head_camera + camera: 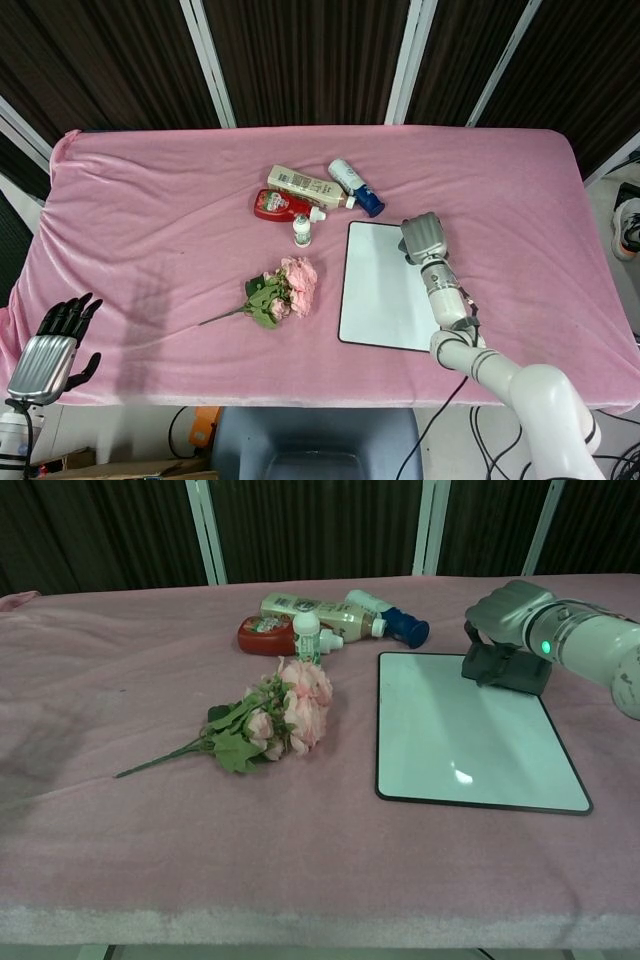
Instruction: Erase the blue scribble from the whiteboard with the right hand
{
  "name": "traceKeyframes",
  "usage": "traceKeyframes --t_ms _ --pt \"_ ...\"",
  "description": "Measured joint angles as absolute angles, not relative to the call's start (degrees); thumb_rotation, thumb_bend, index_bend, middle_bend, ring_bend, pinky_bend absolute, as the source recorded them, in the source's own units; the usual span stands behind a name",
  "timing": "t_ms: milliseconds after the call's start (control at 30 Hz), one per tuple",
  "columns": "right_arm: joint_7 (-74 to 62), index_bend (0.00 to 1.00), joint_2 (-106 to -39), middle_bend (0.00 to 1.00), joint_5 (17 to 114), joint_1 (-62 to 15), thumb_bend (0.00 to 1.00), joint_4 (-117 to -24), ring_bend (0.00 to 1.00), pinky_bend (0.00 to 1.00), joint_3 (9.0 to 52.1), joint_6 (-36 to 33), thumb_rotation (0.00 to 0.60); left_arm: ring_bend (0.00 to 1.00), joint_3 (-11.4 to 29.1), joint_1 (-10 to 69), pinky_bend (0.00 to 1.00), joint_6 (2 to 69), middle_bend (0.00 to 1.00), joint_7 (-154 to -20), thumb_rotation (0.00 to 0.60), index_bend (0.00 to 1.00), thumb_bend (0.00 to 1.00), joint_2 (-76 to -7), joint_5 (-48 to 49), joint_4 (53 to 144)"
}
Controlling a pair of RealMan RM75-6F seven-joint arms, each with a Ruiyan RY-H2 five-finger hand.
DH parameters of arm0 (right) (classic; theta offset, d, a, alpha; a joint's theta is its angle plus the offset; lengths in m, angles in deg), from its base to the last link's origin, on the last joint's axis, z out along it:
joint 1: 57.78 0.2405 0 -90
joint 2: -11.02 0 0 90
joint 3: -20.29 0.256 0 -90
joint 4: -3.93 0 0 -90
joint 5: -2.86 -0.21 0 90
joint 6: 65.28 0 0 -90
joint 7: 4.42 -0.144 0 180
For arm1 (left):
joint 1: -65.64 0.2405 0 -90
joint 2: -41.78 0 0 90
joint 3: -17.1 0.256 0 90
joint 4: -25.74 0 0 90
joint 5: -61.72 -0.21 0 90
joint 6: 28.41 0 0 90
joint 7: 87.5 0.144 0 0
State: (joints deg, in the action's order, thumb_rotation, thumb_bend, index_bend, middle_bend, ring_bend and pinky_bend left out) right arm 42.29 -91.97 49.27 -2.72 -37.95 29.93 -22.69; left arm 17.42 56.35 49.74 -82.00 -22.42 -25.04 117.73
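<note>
The whiteboard (378, 283) (460, 730) lies flat on the pink cloth at centre right, and its white face shows no blue mark. My right hand (424, 237) (508, 610) hovers over the board's far right corner and grips a dark eraser block (505, 666), which touches that corner. The head view hides the eraser under the hand. My left hand (52, 340) hangs off the table's near left corner, fingers spread, holding nothing.
A cluster of bottles (312, 195) (330, 620) lies just beyond the board's far left corner, the blue-capped one (402, 626) nearest it. A bunch of pink flowers (280, 292) (275, 720) lies left of the board. The pink tablecloth (150, 230) covers the table.
</note>
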Motion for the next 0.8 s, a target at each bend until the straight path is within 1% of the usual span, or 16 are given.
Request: traceKeyframes --t_ms 100,300,400,467,533,600,700,800 --pt "41.1 0.94 -88.6 0.76 50.3 -4.0 0.38 -43.7 0.76 0.88 30.1 -21.0 0.600 0.01 17.7 56.4 0.09 50.1 0.00 -82.2 0.600 0.00 0.40 -22.4 -25.7 117.8" --pt "40.4 0.94 -78.7 0.76 52.6 -7.6 0.38 -61.1 0.76 0.87 29.0 -16.3 0.600 0.01 18.2 56.7 0.09 50.8 0.00 -82.6 0.600 0.00 0.40 -22.2 -26.9 117.8" --pt "40.9 0.94 -72.9 0.76 54.2 -10.4 0.38 -70.1 0.76 0.87 27.0 -13.0 0.600 0.01 18.5 56.9 0.09 51.2 0.00 -82.8 0.600 0.00 0.40 -22.2 -27.7 117.8" --pt "40.7 0.94 -68.9 0.76 56.2 -13.2 0.38 -74.9 0.76 0.87 24.8 -10.6 0.600 0.01 18.8 57.0 0.09 51.7 0.00 -83.0 0.600 0.00 0.40 -22.1 -28.2 117.7" --pt "39.7 0.94 -66.3 0.76 59.1 -15.9 0.38 -77.1 0.76 0.87 22.1 -8.8 0.600 0.01 18.9 57.0 0.09 51.8 0.00 -83.3 0.600 0.00 0.40 -22.0 -28.6 117.6" --pt "38.1 0.94 -65.4 0.76 61.8 -17.9 0.38 -77.2 0.76 0.87 20.1 -7.7 0.600 0.01 19.0 57.1 0.09 52.0 0.00 -83.3 0.600 0.00 0.40 -22.0 -28.9 117.6" --pt "33.8 0.92 -64.9 0.76 65.9 -20.7 0.38 -75.1 0.76 0.86 17.7 -6.4 0.600 0.01 19.1 57.1 0.09 52.1 0.00 -83.0 0.600 0.00 0.40 -22.1 -29.1 117.6" --pt "28.3 0.90 -65.4 0.76 69.3 -22.6 0.38 -70.6 0.75 0.84 16.2 -6.0 0.600 0.01 19.4 57.2 0.09 52.0 0.01 -82.4 0.600 0.00 0.40 -22.4 -29.5 117.6"
